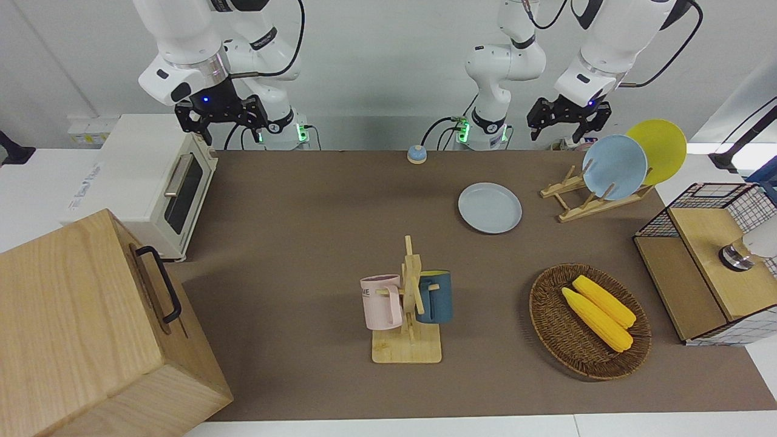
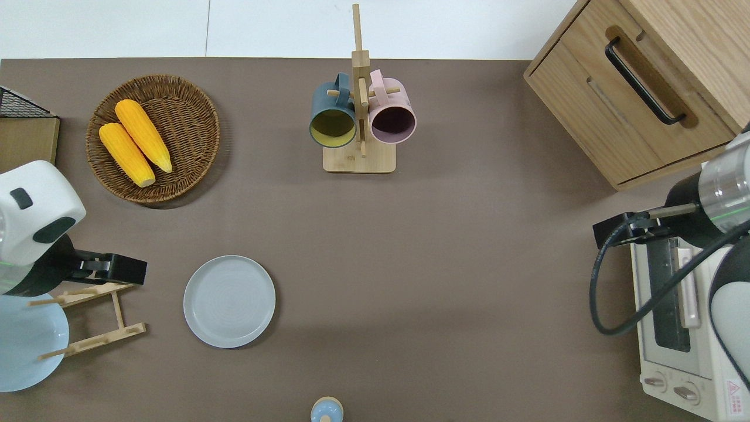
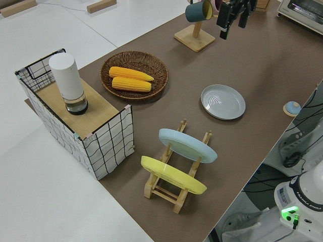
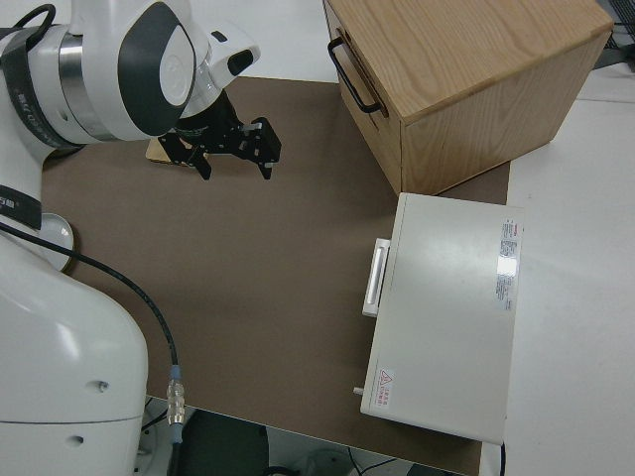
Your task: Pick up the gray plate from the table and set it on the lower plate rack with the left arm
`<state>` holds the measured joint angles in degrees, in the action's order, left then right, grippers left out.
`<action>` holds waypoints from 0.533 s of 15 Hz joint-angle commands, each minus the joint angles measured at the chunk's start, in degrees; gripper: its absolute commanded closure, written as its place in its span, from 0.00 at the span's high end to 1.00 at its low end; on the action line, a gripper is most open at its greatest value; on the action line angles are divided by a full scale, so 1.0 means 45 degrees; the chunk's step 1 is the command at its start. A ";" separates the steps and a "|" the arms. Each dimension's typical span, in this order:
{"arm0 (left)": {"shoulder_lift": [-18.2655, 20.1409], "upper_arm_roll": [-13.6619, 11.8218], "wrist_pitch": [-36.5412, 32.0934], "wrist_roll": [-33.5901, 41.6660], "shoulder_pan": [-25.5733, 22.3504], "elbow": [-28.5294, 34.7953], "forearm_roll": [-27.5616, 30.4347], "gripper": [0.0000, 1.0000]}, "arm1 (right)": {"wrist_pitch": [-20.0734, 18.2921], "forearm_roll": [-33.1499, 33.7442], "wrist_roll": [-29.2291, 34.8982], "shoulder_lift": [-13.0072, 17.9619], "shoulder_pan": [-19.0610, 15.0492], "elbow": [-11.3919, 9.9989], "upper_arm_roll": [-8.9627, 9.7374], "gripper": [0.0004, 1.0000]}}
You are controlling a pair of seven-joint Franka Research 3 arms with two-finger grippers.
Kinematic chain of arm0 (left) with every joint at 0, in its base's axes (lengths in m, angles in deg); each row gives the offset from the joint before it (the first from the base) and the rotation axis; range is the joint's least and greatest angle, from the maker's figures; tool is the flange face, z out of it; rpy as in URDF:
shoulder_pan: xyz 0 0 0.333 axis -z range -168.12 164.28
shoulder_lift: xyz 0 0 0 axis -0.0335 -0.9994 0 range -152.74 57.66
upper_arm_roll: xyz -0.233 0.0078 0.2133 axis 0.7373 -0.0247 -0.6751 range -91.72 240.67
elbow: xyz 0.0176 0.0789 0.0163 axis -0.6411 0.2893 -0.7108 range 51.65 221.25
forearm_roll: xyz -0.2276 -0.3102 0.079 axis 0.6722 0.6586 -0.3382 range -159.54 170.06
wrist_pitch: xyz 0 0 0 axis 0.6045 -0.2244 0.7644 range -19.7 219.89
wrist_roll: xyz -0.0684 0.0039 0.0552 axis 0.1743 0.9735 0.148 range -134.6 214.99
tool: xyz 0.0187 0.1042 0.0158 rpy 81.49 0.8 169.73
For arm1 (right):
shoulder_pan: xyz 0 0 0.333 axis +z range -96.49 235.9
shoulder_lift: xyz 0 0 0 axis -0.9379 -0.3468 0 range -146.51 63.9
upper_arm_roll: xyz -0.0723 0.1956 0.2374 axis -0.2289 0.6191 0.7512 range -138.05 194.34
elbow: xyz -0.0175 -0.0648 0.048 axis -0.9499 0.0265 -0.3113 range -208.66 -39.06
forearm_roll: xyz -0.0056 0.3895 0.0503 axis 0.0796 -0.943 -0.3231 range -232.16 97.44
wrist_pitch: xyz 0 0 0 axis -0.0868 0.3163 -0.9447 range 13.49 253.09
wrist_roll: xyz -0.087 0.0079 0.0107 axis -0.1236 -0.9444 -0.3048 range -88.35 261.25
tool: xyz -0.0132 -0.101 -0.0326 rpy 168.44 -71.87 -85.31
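We are seeing the round pale gray plate (image 2: 229,301) with a shallow raised rim lying flat on the brown-matted table (image 2: 410,264), just beside the small light-wood lower plate rack (image 2: 94,316). Our left gripper (image 2: 120,271), empty, is hanging over the rack's edge, apart from the plate.

Three plates share the table (image 1: 303,200): one gray plate (image 1: 490,207) lying flat just beside the lower plate rack (image 1: 576,197), plus one light blue plate (image 1: 614,167) and one yellow plate (image 1: 658,149) standing in that rack's slots. Farther from the robots than the rack, one wicker basket (image 1: 561,340) holds two corn cobs (image 1: 598,312), and one mug stand (image 1: 408,328) carries two mugs, one pink (image 1: 381,301) and one dark blue (image 1: 436,296). Also counted are one wire-sided crate (image 1: 710,261) near the rack, one toaster oven (image 1: 158,182), one wooden cabinet (image 1: 79,340), one small bell (image 1: 416,153) and two robot arms.
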<state>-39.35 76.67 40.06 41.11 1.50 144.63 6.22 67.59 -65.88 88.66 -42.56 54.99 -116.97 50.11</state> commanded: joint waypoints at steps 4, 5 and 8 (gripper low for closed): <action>0.2377 -0.0019 0.2073 -0.0146 0.0021 0.3743 -0.0271 0.99 | -0.0159 0.0082 0.0152 0.0026 -0.0324 0.0092 0.0275 0.98; 0.2592 -0.0019 0.2424 -0.0146 0.0021 0.4271 -0.0271 0.99 | -0.0159 0.0082 0.0152 0.0045 -0.0324 0.0111 0.0275 0.98; 0.2965 -0.0019 0.3401 -0.0146 0.0001 0.5445 -0.0271 0.99 | -0.0159 0.0082 0.0152 0.0045 -0.0324 0.0111 0.0275 0.98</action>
<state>-30.35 76.62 49.76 41.10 1.50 161.11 5.98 67.59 -65.88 88.66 -42.56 54.99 -116.97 50.11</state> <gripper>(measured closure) 0.004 0.013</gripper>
